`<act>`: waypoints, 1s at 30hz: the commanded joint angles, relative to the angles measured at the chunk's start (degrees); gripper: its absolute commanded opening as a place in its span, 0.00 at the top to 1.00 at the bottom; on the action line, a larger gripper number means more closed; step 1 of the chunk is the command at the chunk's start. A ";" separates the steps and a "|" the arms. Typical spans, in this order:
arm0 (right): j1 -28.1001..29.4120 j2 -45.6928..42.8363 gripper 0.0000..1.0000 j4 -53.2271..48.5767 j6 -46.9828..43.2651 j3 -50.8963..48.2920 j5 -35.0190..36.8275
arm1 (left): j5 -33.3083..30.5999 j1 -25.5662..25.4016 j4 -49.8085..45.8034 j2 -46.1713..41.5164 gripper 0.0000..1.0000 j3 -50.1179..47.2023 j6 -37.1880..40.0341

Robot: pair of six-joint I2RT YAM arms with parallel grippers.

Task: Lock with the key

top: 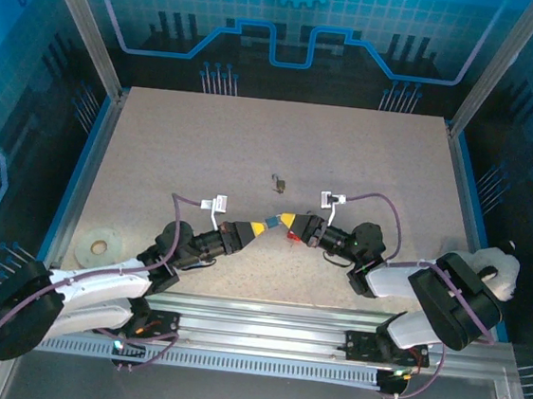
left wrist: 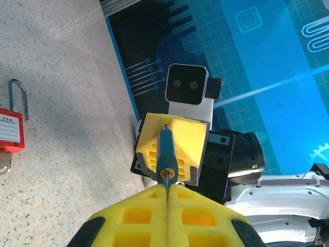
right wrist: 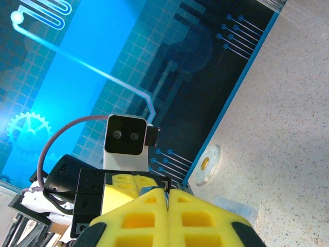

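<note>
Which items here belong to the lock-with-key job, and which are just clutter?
Job:
- key
- blue padlock, probably the one to lock

Lying about:
- red padlock
- small brass padlock, farther out
- white tape roll, at far left

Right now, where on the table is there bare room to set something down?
Bare: the far half of the table, beyond the small padlock, and the right side along the blue rim. Crowded: the centre, where the left gripper and right gripper meet beside the red padlock; the tape roll sits near left.
</note>
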 commanded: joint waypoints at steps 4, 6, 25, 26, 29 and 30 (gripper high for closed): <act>-0.50 -1.44 1.00 2.25 -0.60 -1.78 3.77 | -2.09 0.31 0.05 -2.31 1.00 -0.82 1.55; -0.77 -1.65 1.00 2.30 -0.67 -2.06 4.11 | -2.17 0.33 -0.13 -2.49 1.00 -0.87 1.56; -1.55 -2.01 1.00 2.30 -0.20 -2.49 4.24 | -3.03 0.33 -2.31 -5.13 1.00 -1.25 2.07; -1.69 -2.08 1.00 2.30 -0.07 -2.54 4.25 | -3.30 0.32 -3.07 -5.73 1.00 -1.26 2.17; -2.02 -2.09 1.00 2.29 0.29 -2.75 4.42 | -3.71 0.28 -4.26 -6.94 1.00 -1.27 2.51; -2.12 -2.07 1.00 2.30 0.35 -2.89 4.59 | -3.70 0.27 -4.65 -7.21 1.00 -1.20 2.70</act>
